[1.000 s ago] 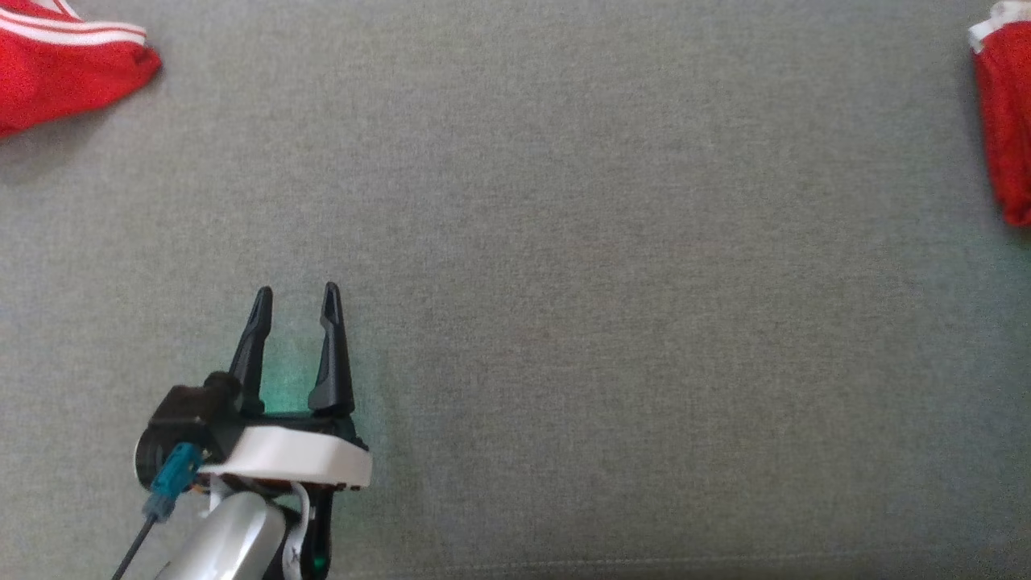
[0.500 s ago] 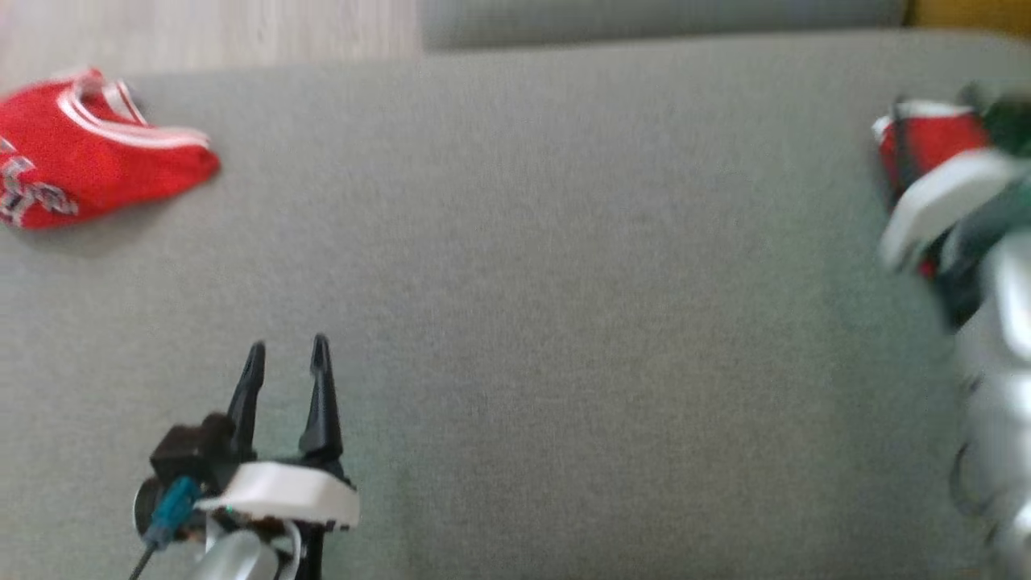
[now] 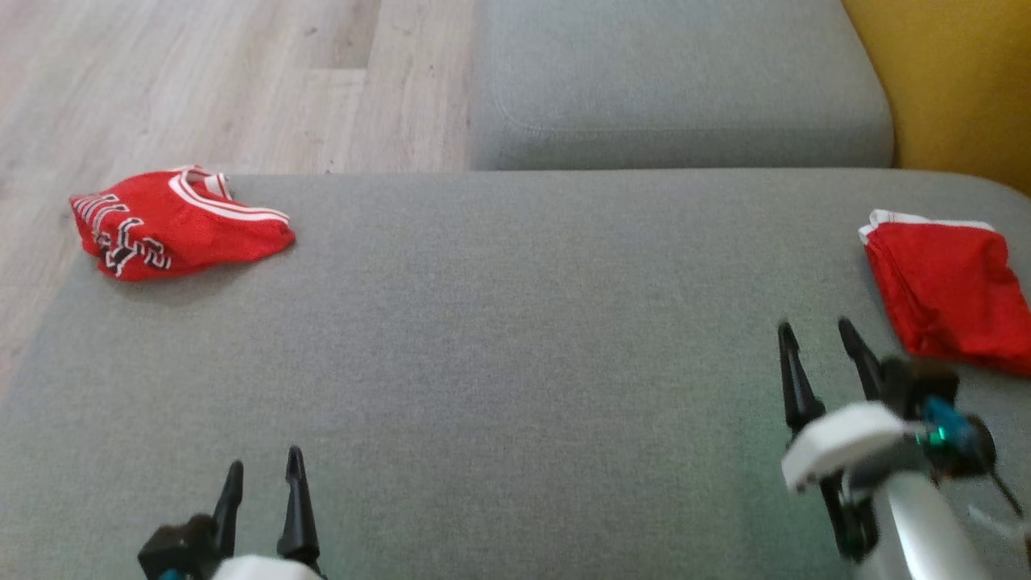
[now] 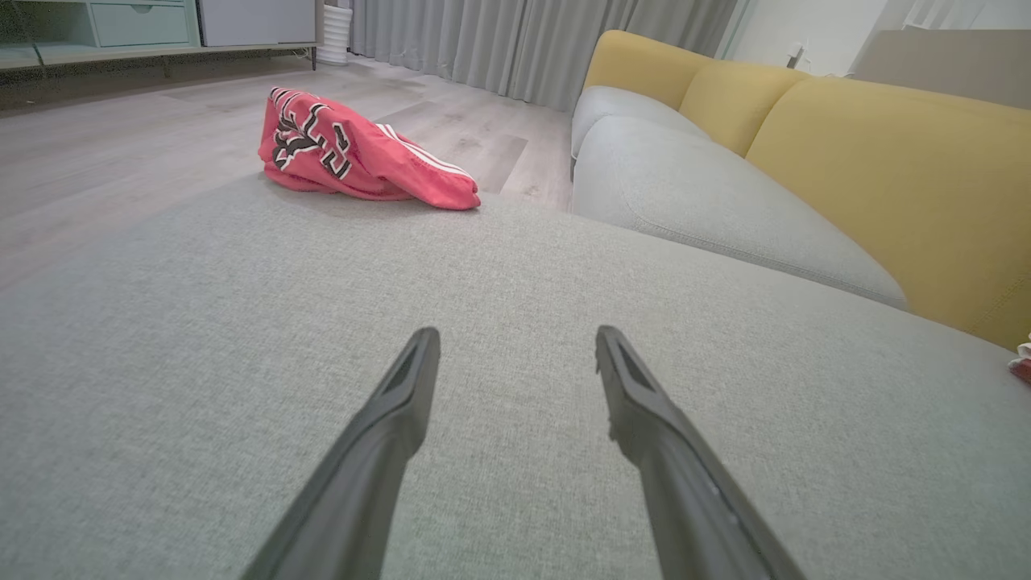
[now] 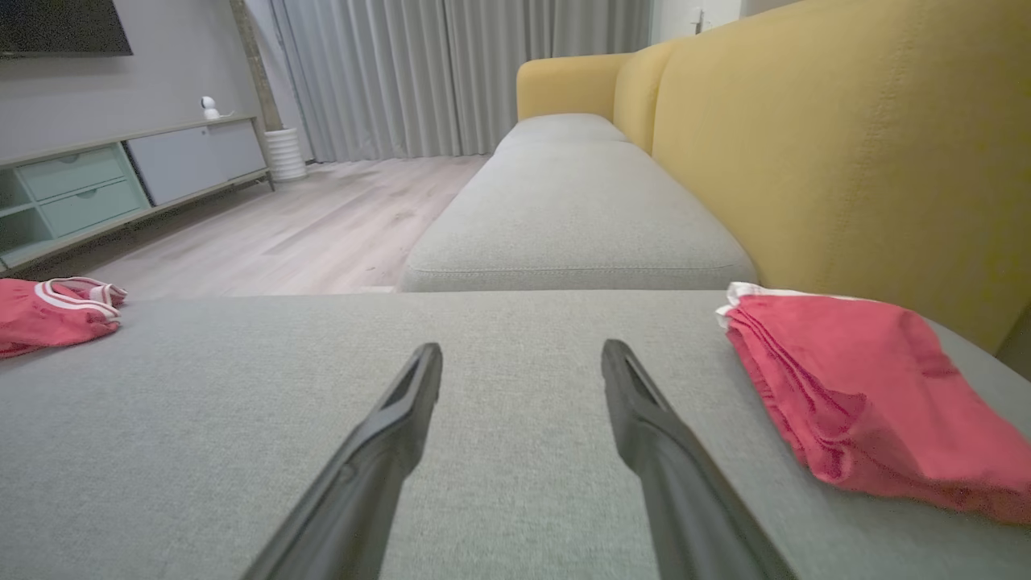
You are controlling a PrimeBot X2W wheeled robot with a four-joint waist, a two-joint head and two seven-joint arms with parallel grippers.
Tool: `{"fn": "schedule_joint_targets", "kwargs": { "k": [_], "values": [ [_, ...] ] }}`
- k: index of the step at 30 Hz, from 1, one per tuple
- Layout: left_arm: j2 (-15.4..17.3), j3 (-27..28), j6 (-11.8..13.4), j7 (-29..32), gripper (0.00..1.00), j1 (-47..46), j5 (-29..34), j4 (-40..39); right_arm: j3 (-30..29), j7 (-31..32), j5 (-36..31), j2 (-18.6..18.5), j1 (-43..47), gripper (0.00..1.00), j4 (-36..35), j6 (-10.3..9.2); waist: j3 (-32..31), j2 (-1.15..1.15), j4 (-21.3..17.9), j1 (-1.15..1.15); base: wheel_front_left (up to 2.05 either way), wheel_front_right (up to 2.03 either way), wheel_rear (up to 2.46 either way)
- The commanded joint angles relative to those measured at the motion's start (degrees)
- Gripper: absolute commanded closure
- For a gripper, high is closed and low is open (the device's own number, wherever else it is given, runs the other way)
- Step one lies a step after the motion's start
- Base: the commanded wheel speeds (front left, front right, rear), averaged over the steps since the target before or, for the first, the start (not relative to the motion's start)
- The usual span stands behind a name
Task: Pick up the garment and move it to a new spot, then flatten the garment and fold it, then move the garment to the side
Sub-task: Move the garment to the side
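A broad grey sofa seat [image 3: 515, 362] carries everything. At its far left corner lies a crumpled red garment [image 3: 173, 234] with white stripes and black-and-white lettering. Its far edge seems to reach the seat's rim beside the wooden floor [image 3: 201, 80], though that is hard to judge. By the right edge a folded red garment [image 3: 946, 302] with white trim lies flat. The two are well apart. A second grey cushion [image 3: 676, 89] adjoins the far side.

Right claw [image 3: 813, 325] shows black tapered fingers [image 3: 793, 387], white shell [image 3: 842, 439], teal connector [image 3: 938, 415].
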Motion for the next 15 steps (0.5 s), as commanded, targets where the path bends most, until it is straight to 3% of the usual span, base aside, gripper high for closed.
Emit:
{"fn": "schedule_joint_targets", "kwargs": {
  "k": [1, 15],
  "values": [
    [1.3, 2.3, -0.3, -0.6, 0.00, -1.5, -0.3, -1.5, 0.6, -1.0, -1.0, 0.4, 1.3, 0.00, -5.0, 0.37, -0.8, 0.00, 0.5, 0.02, 0.00, 0.00, 0.00],
    [0.2, 1.5, 0.0, -0.4, 0.00, 0.4, -1.1, -2.2, 2.9, -0.2, 5.0, 0.5, 16.7, 0.00, -18.0, 0.37, -1.5, 0.00, 0.6, 0.02, 0.00, 0.00, 0.00]
  ]
}}
